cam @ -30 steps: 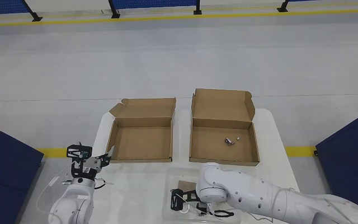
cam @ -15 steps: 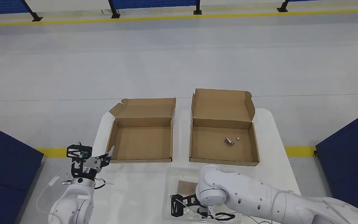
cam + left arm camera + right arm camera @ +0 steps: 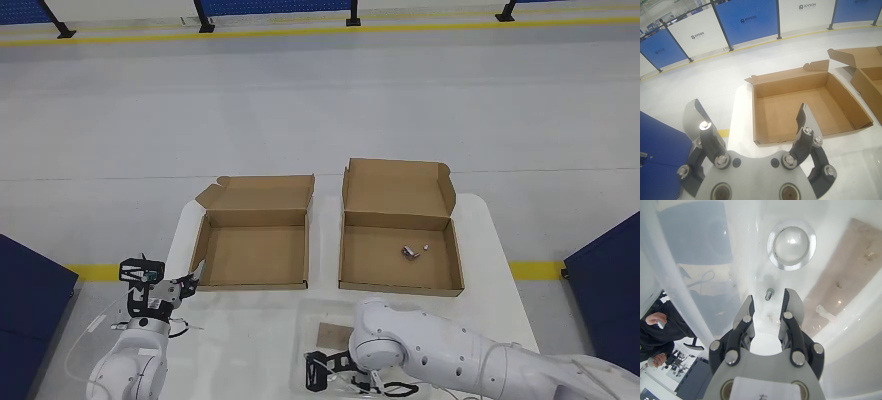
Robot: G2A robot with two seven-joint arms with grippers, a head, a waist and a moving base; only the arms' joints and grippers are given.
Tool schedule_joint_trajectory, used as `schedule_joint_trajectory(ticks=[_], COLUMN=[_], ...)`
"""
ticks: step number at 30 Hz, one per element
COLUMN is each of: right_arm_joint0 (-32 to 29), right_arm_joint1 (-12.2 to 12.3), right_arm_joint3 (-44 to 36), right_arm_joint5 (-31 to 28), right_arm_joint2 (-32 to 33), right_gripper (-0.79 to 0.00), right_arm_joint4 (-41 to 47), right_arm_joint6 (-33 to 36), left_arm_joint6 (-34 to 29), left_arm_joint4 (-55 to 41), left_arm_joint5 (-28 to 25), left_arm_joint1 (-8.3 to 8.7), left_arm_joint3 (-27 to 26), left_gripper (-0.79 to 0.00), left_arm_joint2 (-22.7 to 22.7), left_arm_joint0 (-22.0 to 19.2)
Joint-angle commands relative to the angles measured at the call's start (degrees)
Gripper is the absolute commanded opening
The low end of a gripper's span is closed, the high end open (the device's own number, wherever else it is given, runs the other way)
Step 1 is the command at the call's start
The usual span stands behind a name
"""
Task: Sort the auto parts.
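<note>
**Right hand poised at a bolt in the tray, left hand idle**

My right wrist camera gives me what the overhead cannot. Inside the clear plastic tray (image 3: 668, 256) a small steel bolt (image 3: 769, 293) lies just ahead of the right hand (image 3: 768, 298), whose fingers stand narrowly apart and hold nothing. Deeper in the tray sits a round domed metal disc (image 3: 791, 245). A small white plastic piece (image 3: 824, 312) lies at the edge of a brown cardboard sheet (image 3: 844, 272) on the tray's floor.

From overhead I get the layout. Beyond the tray stand two open brown cardboard boxes, the left box (image 3: 255, 255) and the right box (image 3: 400, 255), which holds two small parts. The left hand (image 3: 749, 106) hangs spread wide, gripping nothing, well to the left of the tray.

The white worktop (image 3: 240, 330) stands on a pale grey floor (image 3: 300, 100) crossed by a yellow line (image 3: 300, 30), with blue and white partition panels (image 3: 745, 22) behind.

Since a second ago the right hand has slid toward the tray's near end. The left arm has not moved.
</note>
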Motion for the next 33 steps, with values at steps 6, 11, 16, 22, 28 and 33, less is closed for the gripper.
schedule_joint_trajectory(ticks=[6,11,16,22,28,33], right_arm_joint0=[-0.01,0.01,-0.12,-0.26,-0.25,0.37], right_arm_joint1=[-0.84,-1.38,-1.78,-2.13,-2.19,-0.72], right_arm_joint3=[0.82,1.36,1.79,2.12,2.58,-0.25], right_arm_joint5=[0.34,0.62,0.88,0.85,1.75,4.00], right_arm_joint2=[-0.24,-0.28,-0.23,-0.15,0.80,3.79], right_gripper=[-0.514,-0.542,-0.585,-0.779,-0.785,-0.785], right_arm_joint4=[-0.80,-1.20,-1.58,-1.83,-1.33,-1.41], right_arm_joint6=[0.06,0.54,0.72,0.84,1.02,3.17], left_arm_joint6=[0.00,0.00,0.00,0.00,0.00,0.00], left_arm_joint4=[0.00,0.00,0.00,0.00,0.00,0.00], left_arm_joint5=[0.00,0.00,0.00,0.00,0.00,0.00], left_arm_joint1=[0.00,0.00,0.00,0.00,0.00,0.00], left_arm_joint3=[0.00,0.00,0.00,0.00,0.00,0.00], left_gripper=[0.000,0.000,0.000,0.000,0.000,0.000], left_arm_joint2=[0.00,0.00,0.00,0.00,0.00,0.00], left_arm_joint0=[0.00,0.00,0.00,0.00,0.00,0.00])
